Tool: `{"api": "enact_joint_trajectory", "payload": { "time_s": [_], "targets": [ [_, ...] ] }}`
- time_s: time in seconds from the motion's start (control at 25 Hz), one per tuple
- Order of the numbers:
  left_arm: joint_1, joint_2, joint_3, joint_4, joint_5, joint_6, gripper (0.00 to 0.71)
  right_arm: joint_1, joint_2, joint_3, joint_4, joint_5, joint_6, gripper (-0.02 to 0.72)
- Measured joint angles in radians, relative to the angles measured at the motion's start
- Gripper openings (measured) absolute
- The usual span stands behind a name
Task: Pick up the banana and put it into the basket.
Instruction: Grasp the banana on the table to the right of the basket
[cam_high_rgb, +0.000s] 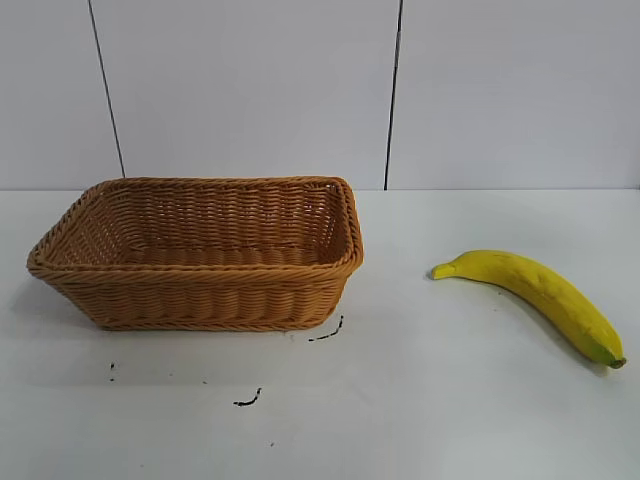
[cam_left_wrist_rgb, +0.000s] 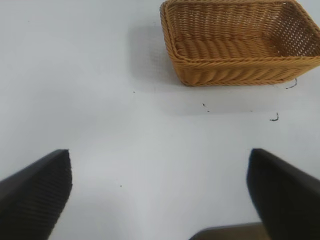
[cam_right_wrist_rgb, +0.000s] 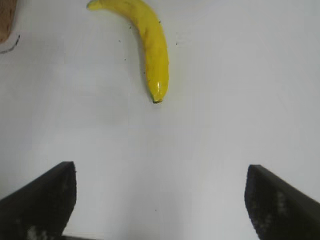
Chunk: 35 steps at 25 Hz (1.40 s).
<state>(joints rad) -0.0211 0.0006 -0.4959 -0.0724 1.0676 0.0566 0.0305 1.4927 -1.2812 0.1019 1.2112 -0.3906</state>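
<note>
Right jaws (cam_right_wrist_rgb: 160, 200): we see both fingers (cam_right_wrist_rgb: 42, 202) spread wide, nothing between them, only bare white bench (cam_right_wrist_rgb: 225, 125) below. The banana (cam_right_wrist_rgb: 148, 40) lies ahead of the gap, well apart from the fingertips, not touched. Its near end lines up roughly with the middle of the gap; the rest curves away and off to one side. A corner of the basket (cam_right_wrist_rgb: 6, 20) shows at the frame edge beyond it.

Left jaws (cam_left_wrist_rgb: 160, 200): also spread wide and holding nothing, over bare bench. The basket sits far ahead of them, off to one side, nothing in it.

From the exterior view, neither arm shows. Nearest the camera, a few small black marks (cam_high_rgb: 248, 400) on the bench. Behind them the basket (cam_high_rgb: 200, 255) stands upright at left. The banana (cam_high_rgb: 535, 290) lies flat on the bench at right, well apart from the basket, one end pointing toward it. A white panelled wall (cam_high_rgb: 250, 90) closes the back.
</note>
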Motion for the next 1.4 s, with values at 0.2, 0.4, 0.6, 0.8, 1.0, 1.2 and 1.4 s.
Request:
{"api": "enact_joint_trajectory", "payload": {
  "time_s": [0.2, 0.4, 0.6, 0.8, 1.0, 1.2, 1.4],
  "targets": [
    [0.000, 0.000, 0.000, 0.000, 0.000, 0.000, 0.690, 0.044, 0.171, -0.073, -0.007, -0.064, -0.044, 0.639],
    [0.000, 0.000, 0.000, 0.000, 0.000, 0.000, 0.690, 0.046, 0.316, -0.127, -0.090, -0.196, 0.022, 0.638],
    [0.000, 0.000, 0.000, 0.000, 0.000, 0.000, 0.690, 0.046, 0.440, -0.147, -0.094, -0.307, 0.038, 0.638],
    [0.000, 0.000, 0.000, 0.000, 0.000, 0.000, 0.690, 0.046, 0.559, -0.147, -0.102, -0.353, 0.044, 0.638],
    [0.000, 0.000, 0.000, 0.000, 0.000, 0.000, 0.690, 0.046, 0.630, -0.147, -0.102, -0.395, 0.044, 0.638],
    [0.000, 0.000, 0.000, 0.000, 0.000, 0.000, 0.690, 0.046, 0.658, -0.148, -0.102, -0.435, 0.048, 0.638],
    [0.000, 0.000, 0.000, 0.000, 0.000, 0.000, 0.690, 0.046, 0.679, -0.148, -0.102, -0.445, 0.055, 0.638]
  ]
}}
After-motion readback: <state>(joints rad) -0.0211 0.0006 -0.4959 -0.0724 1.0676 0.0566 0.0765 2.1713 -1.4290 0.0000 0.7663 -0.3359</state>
